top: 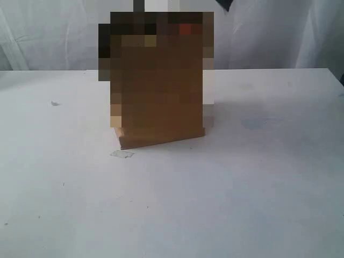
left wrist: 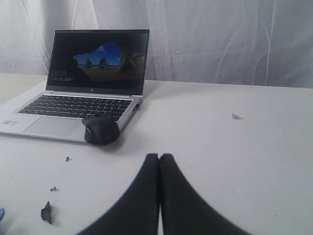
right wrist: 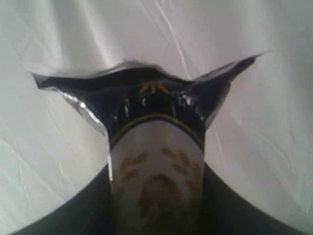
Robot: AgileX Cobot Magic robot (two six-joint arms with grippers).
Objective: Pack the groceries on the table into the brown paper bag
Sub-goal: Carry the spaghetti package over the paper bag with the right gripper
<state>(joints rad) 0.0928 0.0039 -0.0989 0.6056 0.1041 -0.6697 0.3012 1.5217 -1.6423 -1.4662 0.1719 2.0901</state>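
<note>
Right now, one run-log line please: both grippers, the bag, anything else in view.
left gripper: shut, empty | right gripper: shut on flat packet | brown paper bag: upright on table | laptop, mouse: on table

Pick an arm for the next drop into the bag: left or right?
Right. The right gripper is shut on a dark packet, so it probably only has to reach the bag. The left gripper is shut and empty, facing a laptop and mouse.

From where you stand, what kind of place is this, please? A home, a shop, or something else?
Most likely a lab or test room: a white cloth backdrop hangs behind a large white table, and an open laptop with a mouse sits on it.
</note>
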